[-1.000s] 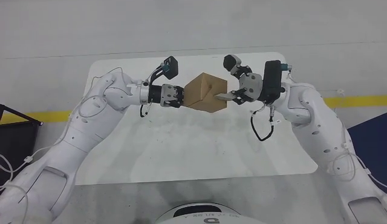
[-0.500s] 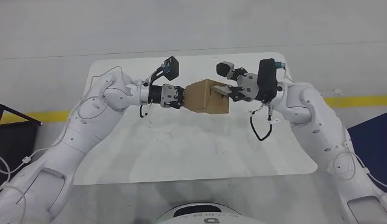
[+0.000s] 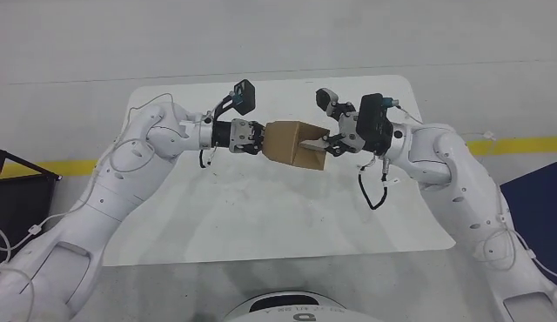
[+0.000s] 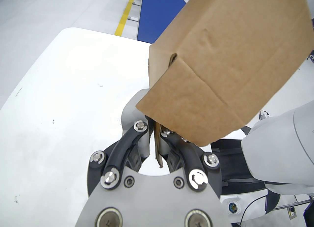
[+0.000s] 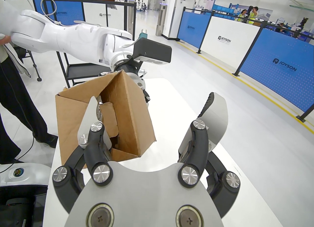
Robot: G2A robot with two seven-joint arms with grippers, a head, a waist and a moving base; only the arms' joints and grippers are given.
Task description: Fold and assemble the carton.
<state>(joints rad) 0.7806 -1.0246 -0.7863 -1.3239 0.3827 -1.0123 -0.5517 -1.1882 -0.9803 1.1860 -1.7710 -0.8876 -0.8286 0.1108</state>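
The top camera looks straight down from above at the white rounded table (image 3: 261, 218), far enough to take in its whole top. The left wrist camera sits just behind the left gripper (image 4: 154, 129), facing right (tilted down toward the tabletop), very near the brown cardboard carton (image 4: 220, 65). The right wrist camera faces left over the right gripper (image 5: 154, 105) into that carton's open end. All three share carton and tabletop.

A white table (image 3: 261, 218) stood on a pale grey floor (image 3: 278, 26) crossed by a yellow line (image 3: 522, 142). Blue-and-white barrier panels (image 5: 277, 48) lined the hall, and a black metal rack (image 5: 73, 72) stood beside the table.
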